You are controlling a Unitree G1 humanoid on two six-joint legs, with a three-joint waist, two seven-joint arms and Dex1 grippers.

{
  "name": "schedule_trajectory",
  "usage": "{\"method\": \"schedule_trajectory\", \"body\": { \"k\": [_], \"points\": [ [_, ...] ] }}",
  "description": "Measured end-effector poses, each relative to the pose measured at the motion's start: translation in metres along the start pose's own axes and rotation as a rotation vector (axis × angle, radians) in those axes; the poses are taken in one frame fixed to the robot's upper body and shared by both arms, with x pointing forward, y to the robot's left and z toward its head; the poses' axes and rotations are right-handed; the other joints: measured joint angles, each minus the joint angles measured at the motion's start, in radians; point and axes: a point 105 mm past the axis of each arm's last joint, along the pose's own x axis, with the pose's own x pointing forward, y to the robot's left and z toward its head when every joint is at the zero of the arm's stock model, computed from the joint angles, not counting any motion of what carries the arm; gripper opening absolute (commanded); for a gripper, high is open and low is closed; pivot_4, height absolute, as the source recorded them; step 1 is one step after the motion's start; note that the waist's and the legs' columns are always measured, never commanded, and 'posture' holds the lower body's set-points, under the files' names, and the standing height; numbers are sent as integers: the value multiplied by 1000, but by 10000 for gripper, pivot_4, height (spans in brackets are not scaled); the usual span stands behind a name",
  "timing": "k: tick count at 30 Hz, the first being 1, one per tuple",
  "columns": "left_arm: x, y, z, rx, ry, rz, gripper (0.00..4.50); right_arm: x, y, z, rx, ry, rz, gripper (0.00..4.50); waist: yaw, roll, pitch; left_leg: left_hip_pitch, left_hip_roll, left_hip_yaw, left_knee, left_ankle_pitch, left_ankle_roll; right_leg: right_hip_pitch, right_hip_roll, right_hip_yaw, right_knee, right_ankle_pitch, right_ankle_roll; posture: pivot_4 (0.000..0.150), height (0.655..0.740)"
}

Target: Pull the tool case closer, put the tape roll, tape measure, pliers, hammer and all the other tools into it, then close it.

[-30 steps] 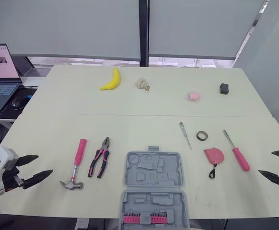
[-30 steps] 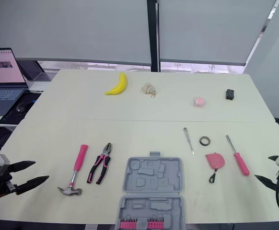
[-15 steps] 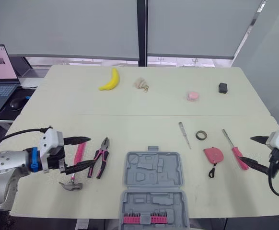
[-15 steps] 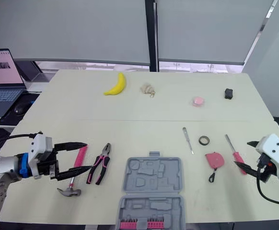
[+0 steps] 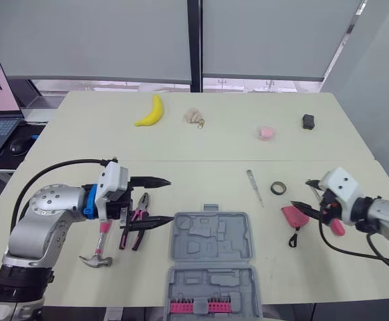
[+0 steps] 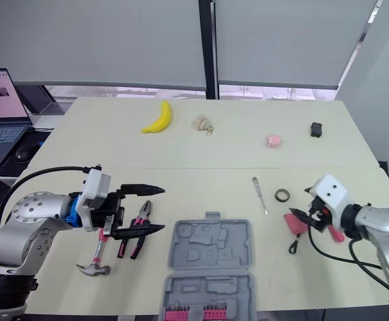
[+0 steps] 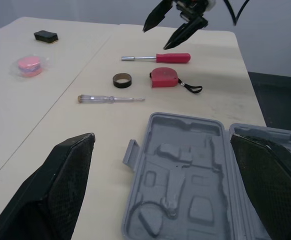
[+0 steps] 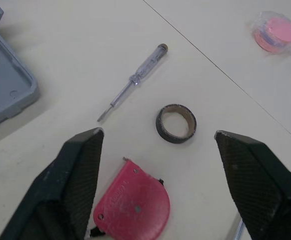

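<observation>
A: Where is the case (image 5: pixel 212 249)?

B: Open at the near edge of the table (image 5: pixel 201 144), between our arms. We judge there is little pulling left to do.

A: What is in it?

B: The far half is a moulded tray, its recesses bare. The near half holds a row of pink bits (image 5: pixel 202 307). None of the loose tools is inside.

A: How will it handle?

B: It looks like a stiff plastic shell, probably light while empty, so we expect it to slide on the smooth top, not tip. We would hook the latch tab (image 5: pixel 212 208) on the far rim or pinch a side wall. If we lift one half, the hinge will likely let the other swing.

A: Our claws?

B: Both are spread wide and hold nothing. The left gripper (image 5: pixel 171 199) hangs over the pliers (image 5: pixel 140 214), beside the hammer (image 5: pixel 102 234), just left of the case. The right gripper (image 5: pixel 299 193) is poised above the tape measure (image 8: pixel 133 206), with the tape roll (image 8: pixel 176 123) just beyond.

A: How do we take those two?

B: The measure looks hard, rounded and dense. We would pinch its flat faces and mind the strap. The roll seems light and thin-walled, so we would clamp across the ring.

A: The rest?

B: The screwdriver (image 7: pixel 158 58) lies by the right gripper, and the tester (image 5: pixel 254 188) between roll and case. We judge the hammer head-heavy and would grip it near the head.
</observation>
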Motion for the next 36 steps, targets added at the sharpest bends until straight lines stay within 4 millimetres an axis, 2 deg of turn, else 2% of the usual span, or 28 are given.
{"method": "schedule_trajectory", "body": {
  "k": [2, 5, 11, 24, 27, 36],
  "points": [
    [2, -4, 1, 7, -1, -29, 45000, 15, 4, -1, 6, 5, 7, 34286, 0, 0, 0, 0, 0, 0, 0, 0, 0, 0, 0, 0, 0, 0, 0, 1500, 7274],
    [6, -7, -1, 9, 5, -56, 45000, 37, 0, -5, 17, 24, -19, 34286, -1, 1, 0, 0, -1, 1, 1, 0, 0, 0, 0, 1, 0, 1, -1, 1500, 7274],
    [12, -10, -3, 18, 5, -78, 45000, 62, -6, -17, 36, 87, -53, 34286, 0, 1, 0, 0, 0, 2, 1, 0, 0, -1, 0, 2, 0, 1, -1, 1500, 7274],
    [17, -14, 1, 39, -4, -81, 45000, 80, -8, -34, 90, 150, -71, 34286, -2, 1, 0, 0, 0, 2, 1, 0, 0, -1, 0, 2, 1, 1, -2, 1500, 7274],
    [18, -14, 2, 37, -9, -81, 45000, 81, -8, -34, 81, 155, -69, 28488, -5, 1, 0, 0, 0, 2, 0, 0, 0, -1, 0, 2, 1, 1, -2, 1500, 7274],
    [26, -9, 6, 51, -34, -76, 45000, 87, -11, -31, 78, 157, -91, 7473, -11, 1, 0, 0, 0, 2, 1, 0, 0, -1, 0, 2, 1, 1, -2, 1500, 7274]
  ]
}}
